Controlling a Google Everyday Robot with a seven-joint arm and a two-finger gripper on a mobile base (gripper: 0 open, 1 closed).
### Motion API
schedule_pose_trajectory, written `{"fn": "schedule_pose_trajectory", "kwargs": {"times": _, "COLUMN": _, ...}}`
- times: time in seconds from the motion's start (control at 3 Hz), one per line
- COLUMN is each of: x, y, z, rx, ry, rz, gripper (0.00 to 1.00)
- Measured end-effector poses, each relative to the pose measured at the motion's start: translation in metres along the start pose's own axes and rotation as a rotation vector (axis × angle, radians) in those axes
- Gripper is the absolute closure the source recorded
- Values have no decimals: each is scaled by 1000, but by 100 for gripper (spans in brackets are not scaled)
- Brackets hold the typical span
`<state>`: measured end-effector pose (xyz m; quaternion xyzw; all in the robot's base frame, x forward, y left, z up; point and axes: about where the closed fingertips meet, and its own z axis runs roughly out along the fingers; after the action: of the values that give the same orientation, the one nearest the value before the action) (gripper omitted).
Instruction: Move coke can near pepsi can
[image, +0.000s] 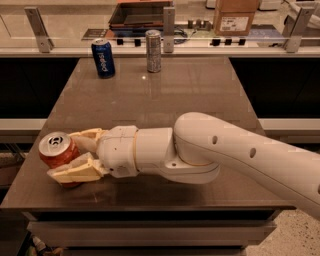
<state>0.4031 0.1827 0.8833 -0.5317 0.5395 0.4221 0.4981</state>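
Gripper (64, 155): at the near left corner of the table (200, 90), its two cream fingers (75, 172) pinching the coke can (56, 151) from either side. The can is red with a silver top turned toward the camera; no lettering on it can be read from here. White arm (225, 150) reaches in from the right across the near edge. Pepsi can (103, 58): upright at the far left of the table, well apart from the coke can, white lettering running down its blue side. Slim silver can (153, 44): upright just right of the pepsi can, markings illegible. Cardboard box (235, 15) on the counter behind carries a white label, text unreadable
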Motion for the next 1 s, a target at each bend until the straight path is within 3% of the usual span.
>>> {"fn": "schedule_pose_trajectory", "kwargs": {"times": 0.33, "x": -2, "y": -1, "z": 1, "rx": -3, "ry": 9, "rz": 6, "gripper": 100}}
{"fn": "schedule_pose_trajectory", "kwargs": {"times": 0.67, "x": -11, "y": -16, "z": -6, "rx": 21, "ry": 28, "rz": 33, "gripper": 100}}
{"fn": "schedule_pose_trajectory", "kwargs": {"times": 1.0, "x": -26, "y": -46, "z": -20, "rx": 88, "ry": 54, "rz": 75, "gripper": 100}}
